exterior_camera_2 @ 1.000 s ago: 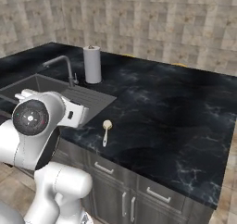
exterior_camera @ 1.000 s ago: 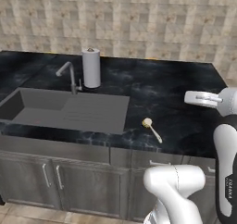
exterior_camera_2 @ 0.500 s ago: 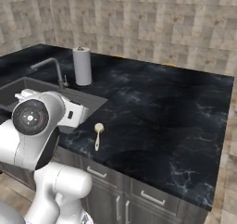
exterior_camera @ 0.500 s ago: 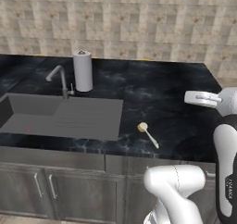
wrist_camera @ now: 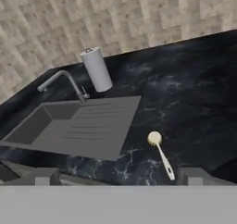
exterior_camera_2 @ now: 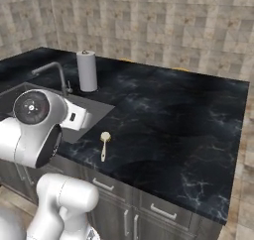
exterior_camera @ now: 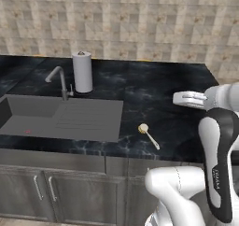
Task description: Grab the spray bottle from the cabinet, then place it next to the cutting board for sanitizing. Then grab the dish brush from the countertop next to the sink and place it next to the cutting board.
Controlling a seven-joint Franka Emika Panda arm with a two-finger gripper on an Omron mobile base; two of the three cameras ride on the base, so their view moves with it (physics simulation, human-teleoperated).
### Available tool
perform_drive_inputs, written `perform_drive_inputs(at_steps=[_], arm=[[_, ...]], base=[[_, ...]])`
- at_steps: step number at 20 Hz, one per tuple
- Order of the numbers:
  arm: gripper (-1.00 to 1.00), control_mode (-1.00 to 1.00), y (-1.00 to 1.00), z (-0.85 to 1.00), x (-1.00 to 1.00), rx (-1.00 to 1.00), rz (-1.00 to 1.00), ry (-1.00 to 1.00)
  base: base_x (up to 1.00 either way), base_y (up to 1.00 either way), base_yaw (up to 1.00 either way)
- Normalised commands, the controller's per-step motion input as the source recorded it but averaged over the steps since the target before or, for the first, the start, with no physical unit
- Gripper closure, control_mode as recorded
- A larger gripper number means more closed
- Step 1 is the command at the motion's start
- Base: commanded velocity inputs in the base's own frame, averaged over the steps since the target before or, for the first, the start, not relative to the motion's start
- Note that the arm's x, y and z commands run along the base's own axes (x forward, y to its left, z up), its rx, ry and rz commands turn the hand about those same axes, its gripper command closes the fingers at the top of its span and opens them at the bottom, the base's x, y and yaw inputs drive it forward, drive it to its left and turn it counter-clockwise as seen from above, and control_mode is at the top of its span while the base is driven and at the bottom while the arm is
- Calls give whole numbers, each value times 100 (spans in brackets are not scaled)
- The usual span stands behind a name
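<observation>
End effector (wrist_camera: 115, 176) hangs above the front edge of the black worktop (exterior_camera: 158, 89), its two grey fingertips (wrist_camera: 45, 176) spread wide apart with nothing between them. Just ahead of it, the dish brush (exterior_camera: 148, 134) lies flat on the worktop, right beside the sink (exterior_camera: 60, 118), its yellow head pointing toward the wall and its cream handle angled toward the front edge. Behind the sink's ribbed drainboard stand the curved faucet (exterior_camera: 58, 79) and a white paper-towel roll (exterior_camera: 82, 72).

the dish brush (exterior_camera: 148, 134) lies on the desk (exterior_camera: 154, 94) near its front edge, right of the sink (exterior_camera: 60, 120); the paper-towel roll (exterior_camera: 82, 72) stands behind the sink.
</observation>
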Motion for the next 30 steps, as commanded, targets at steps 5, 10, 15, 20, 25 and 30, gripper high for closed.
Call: perform_drive_inputs(at_steps=[5,10,15,20,25,30], arm=[[-100,-100,27,-17,65,-8,0,53],[-100,-100,0,-55,45,-9,5,37],[-100,-100,1,-71,45,-13,12,29],[-100,-100,0,-67,36,-13,11,15],[-100,-100,-2,-57,21,-9,12,1],[-100,-100,-1,-54,12,-3,11,0]], base=[[0,0,0],[0,0,0],[0,0,0],[0,0,0],[0,0,0],[0,0,0]])
